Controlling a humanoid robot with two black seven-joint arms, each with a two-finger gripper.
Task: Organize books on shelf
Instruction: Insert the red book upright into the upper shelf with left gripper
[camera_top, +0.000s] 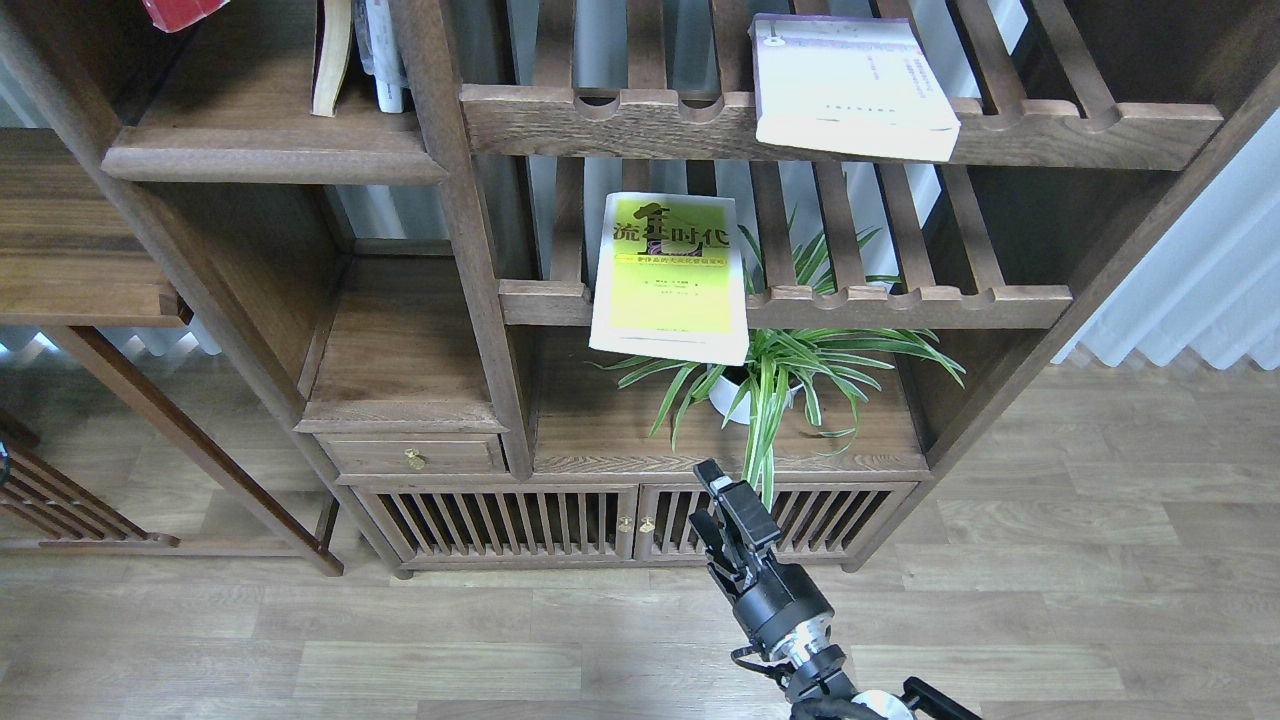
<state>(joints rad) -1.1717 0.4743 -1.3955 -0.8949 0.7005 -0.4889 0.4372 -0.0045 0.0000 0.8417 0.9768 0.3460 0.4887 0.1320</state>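
1. Overall, three thin paperbacks can be counted, plus two or so other volumes standing upright at the top of the frame, left of centre, on the solid dark-brown wooden shelf board with a thick rounded front edge (270, 160).
2. One dark red paperback (180, 12) shows only as a small corner at the upper left edge of the frame, above that solid shelf; what holds it is out of view.
3. One white-cream paperback (850, 90) lies flat at the upper right on the top slatted wooden rack with a scalloped front rail (1050, 130), its near edge overhanging the rail.
4. One yellow-green paperback with black Chinese characters (672, 275) lies in the middle of the frame on the lower slatted rack (900, 305), its near edge jutting past the rail, above one green striped potted plant in a white pot (790, 375).
5. One arm is visible: the right black two-finger gripper (728, 510) rises from the bottom centre, in front of the slatted cabinet doors (500, 520); it touches nothing, and its fingers are parted.
6. No left gripper can be seen.
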